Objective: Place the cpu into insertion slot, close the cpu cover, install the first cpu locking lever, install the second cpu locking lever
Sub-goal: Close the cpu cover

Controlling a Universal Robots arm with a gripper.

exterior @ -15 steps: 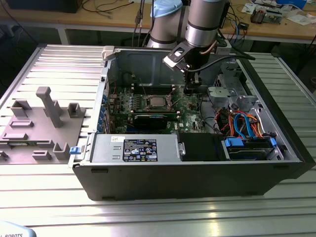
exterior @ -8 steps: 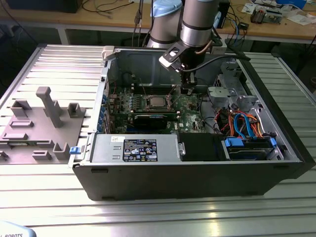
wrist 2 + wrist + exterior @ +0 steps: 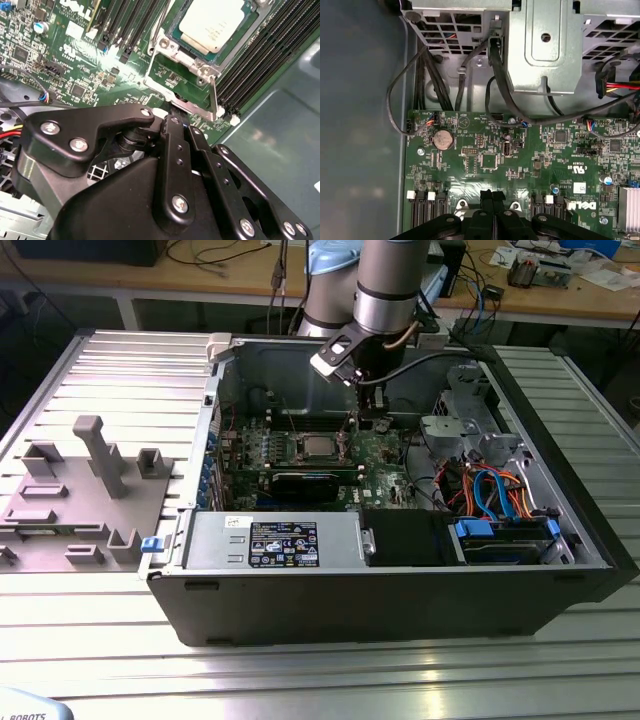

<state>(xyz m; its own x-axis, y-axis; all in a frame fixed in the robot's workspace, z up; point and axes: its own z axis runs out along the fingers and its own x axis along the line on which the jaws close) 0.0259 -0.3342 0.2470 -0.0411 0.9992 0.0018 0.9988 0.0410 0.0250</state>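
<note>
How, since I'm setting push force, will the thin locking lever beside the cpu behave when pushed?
The locking lever is a thin bare metal rod, so probably springy rather than rigid, and likely slippery. One end seems anchored at the frame around the cpu, so it should pivot rather than slide. It is narrow, so a push might glance off.

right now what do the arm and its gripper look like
The arm is a silver-grey tube with black joint bands and a light blue cap. A pale camera mount sits at its wrist, and a black cable runs off from there. The gripper is matt black, built of flat linked bars fastened with silver screws.
</note>
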